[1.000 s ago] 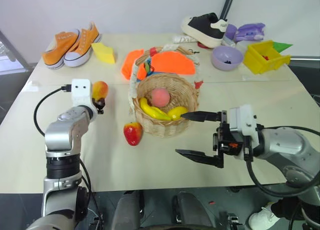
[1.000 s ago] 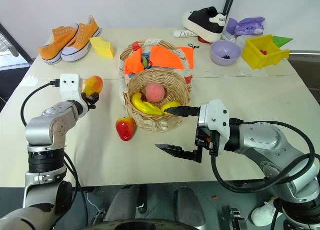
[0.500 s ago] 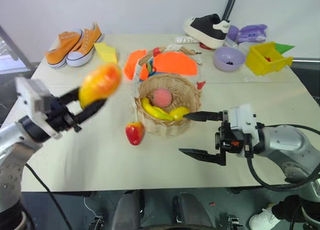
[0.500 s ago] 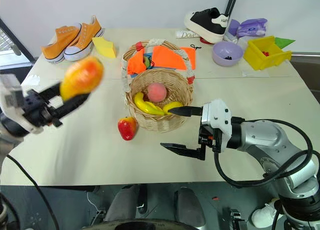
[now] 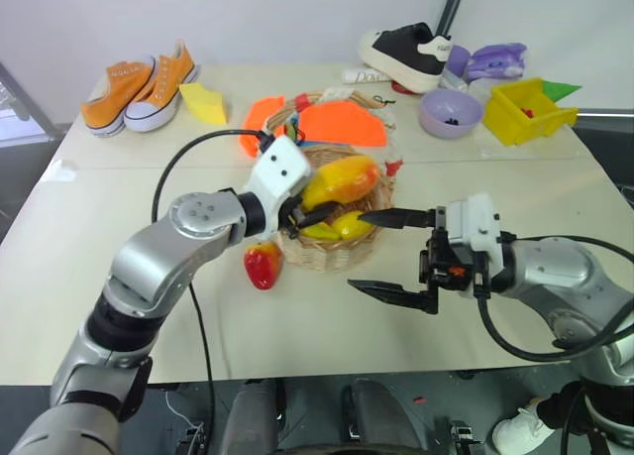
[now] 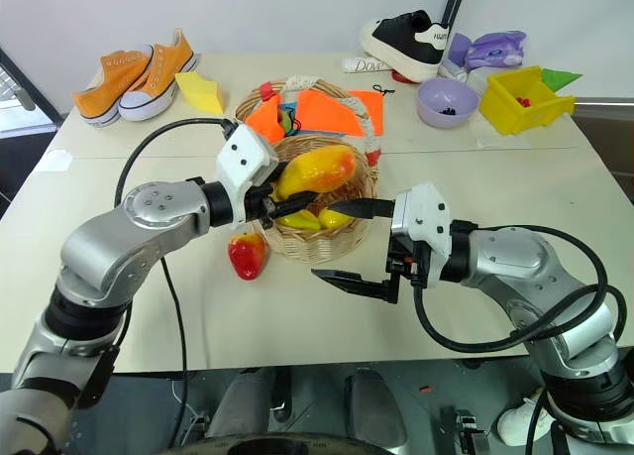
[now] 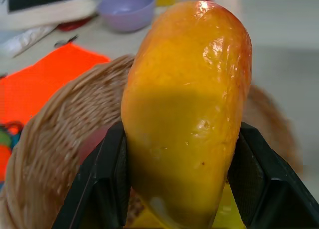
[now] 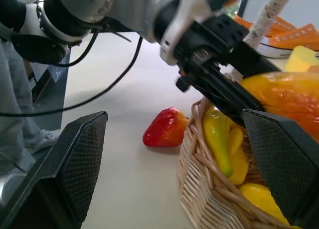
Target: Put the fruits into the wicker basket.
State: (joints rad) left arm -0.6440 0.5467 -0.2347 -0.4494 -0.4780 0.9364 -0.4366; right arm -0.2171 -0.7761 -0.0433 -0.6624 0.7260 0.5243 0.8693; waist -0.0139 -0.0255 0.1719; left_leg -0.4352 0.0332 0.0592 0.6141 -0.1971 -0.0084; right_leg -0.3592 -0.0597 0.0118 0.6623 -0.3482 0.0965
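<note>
An oval yellow-orange mango (image 5: pixel 342 180) hangs just over the round wicker basket (image 5: pixel 337 254), with my left gripper (image 5: pixel 322 203) shut on it. In the left wrist view the black fingers (image 7: pixel 107 174) press both sides of the mango (image 7: pixel 187 114). A yellow banana (image 5: pixel 344 228) lies in the basket under it. The red-and-yellow apple (image 5: pixel 262 264) sits on the table against the basket's left side. My right gripper (image 5: pixel 357 251) stands open and empty just right of the basket, pointing left.
Behind the basket lie an orange cloth (image 5: pixel 342 125), a yellow sponge (image 5: pixel 206 103) and orange sneakers (image 5: pixel 139 86). A black shoe (image 5: pixel 406 56), purple bowl (image 5: pixel 449 113) and yellow bin (image 5: pixel 525 113) stand at the back right.
My left arm has swung to the right with the mango, from the table's left side to over the basket. The right gripper has stayed in place.
</note>
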